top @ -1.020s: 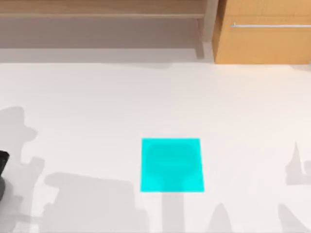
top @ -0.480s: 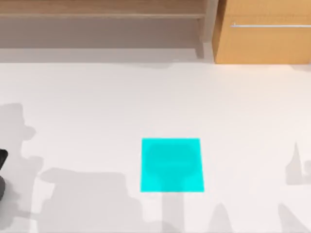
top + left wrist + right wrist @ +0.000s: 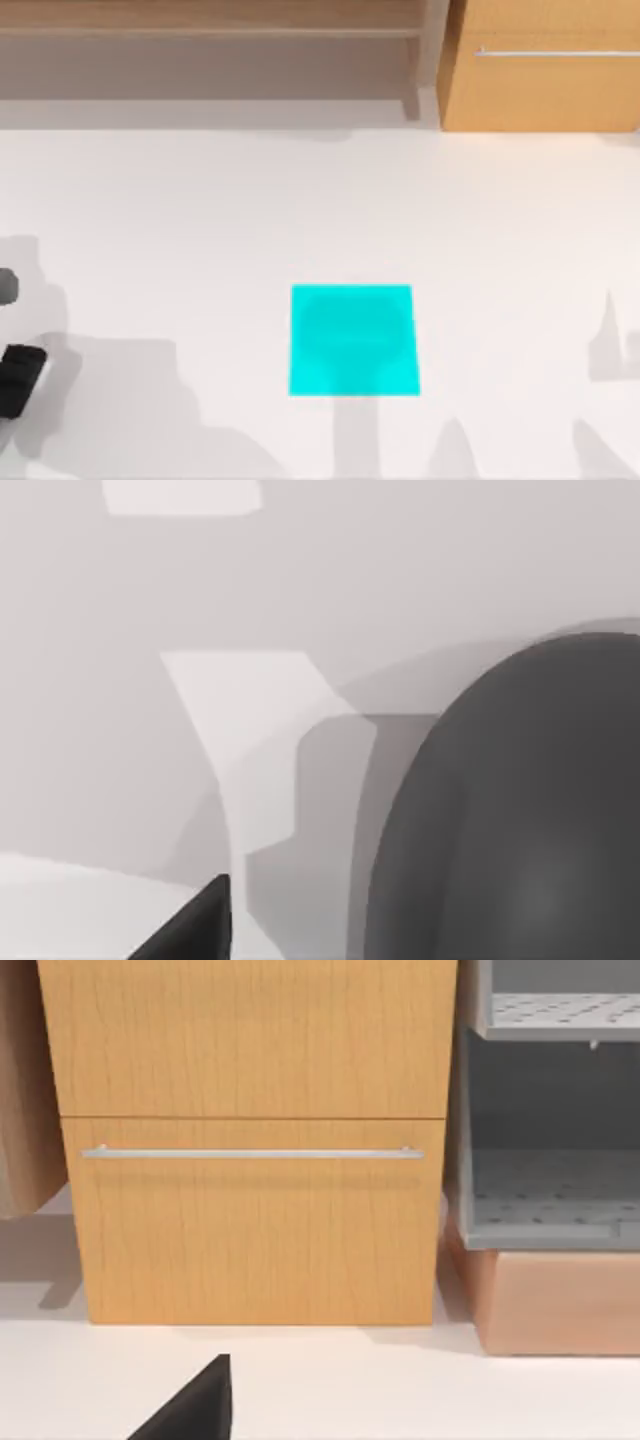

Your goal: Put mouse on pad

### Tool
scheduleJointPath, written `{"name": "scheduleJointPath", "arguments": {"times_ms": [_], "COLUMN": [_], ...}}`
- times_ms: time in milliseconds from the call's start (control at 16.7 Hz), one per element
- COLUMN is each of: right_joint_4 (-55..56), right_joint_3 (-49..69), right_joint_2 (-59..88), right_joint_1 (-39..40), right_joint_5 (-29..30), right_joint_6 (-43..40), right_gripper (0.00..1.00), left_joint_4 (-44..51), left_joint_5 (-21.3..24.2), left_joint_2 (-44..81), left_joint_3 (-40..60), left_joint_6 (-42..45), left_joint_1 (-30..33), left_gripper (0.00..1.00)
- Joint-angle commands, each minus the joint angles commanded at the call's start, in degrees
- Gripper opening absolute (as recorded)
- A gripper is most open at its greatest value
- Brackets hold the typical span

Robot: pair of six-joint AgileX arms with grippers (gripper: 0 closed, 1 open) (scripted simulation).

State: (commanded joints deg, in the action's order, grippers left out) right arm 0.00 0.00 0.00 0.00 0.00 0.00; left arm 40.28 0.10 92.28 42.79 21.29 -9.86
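The white table takes up most of the top view. A wooden cabinet with a long bar handle stands at its far edge, right side. The right wrist view faces the same cabinet front, w/ grey shelving beside it.

The pad lies flat near the table's middle, towards the near edge. It is bare, w/ nothing resting on it and only soft shadow across it, so the goal is not met yet.

The mouse looms large and close in the left wrist view, a dark grey rounded body over the white surface. Since that cam rides the left arm, the mouse is prob. at the table's far left, well apart from the pad.

The left gripper sits at the top view's left edge as a black block, near the mouse. Whether it is open, closed or already gripping the mouse can't be told from these views, and contact isn't clear either.

The right gripper is parked off to the right, facing the cabinet; its state can't be told either.

Progress, as a judgement: early stage, approach or pick at most. Left to do: secure the mouse, carry it right across the table, and set it down on the pad.
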Motion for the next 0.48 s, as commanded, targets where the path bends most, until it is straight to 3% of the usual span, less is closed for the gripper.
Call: {"name": "scheduleJointPath", "arguments": {"times_ms": [180,480], "right_joint_4": [0.0,0.0], "right_joint_3": [0.0,0.0], "right_joint_2": [0.0,0.0], "right_joint_1": [0.0,0.0], "right_joint_5": [0.0,0.0], "right_joint_6": [0.0,0.0], "right_gripper": [1.0,1.0], "left_joint_4": [-5.61,-6.33], "left_joint_5": [0.0,0.0], "left_joint_2": [2.92,3.29], "left_joint_3": [-3.14,-3.6], "left_joint_6": [0.14,0.15], "left_joint_1": [-0.11,-0.13], "left_gripper": [1.0,1.0]}}
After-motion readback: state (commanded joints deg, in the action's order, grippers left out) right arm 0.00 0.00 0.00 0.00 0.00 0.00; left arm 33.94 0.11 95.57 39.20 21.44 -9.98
